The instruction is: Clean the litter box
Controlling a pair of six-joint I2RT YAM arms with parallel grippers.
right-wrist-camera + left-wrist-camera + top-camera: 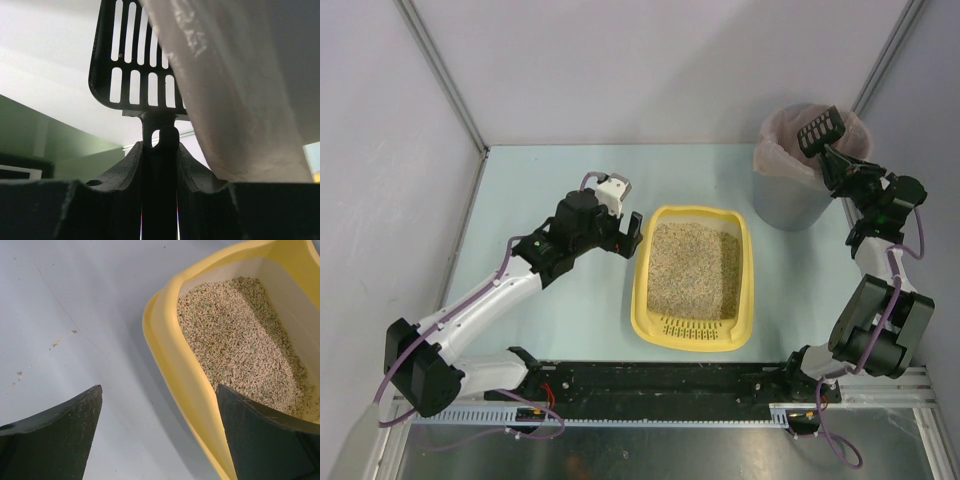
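Pale table [540, 180], left hand [630, 233] agape beside litter box [695, 343] rim, right hand [832, 160] tight on scoop [819, 128] over bin [785, 200].

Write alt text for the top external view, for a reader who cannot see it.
The right gripper holds a black slotted scoop over a grey bin lined with a pinkish bag at the far right of the table. A yellow litter box of beige litter sits mid-table, and the open left gripper is at its far left rim.

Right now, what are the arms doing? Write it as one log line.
left gripper: open, beside box rim | right gripper: shut on scoop, at bin
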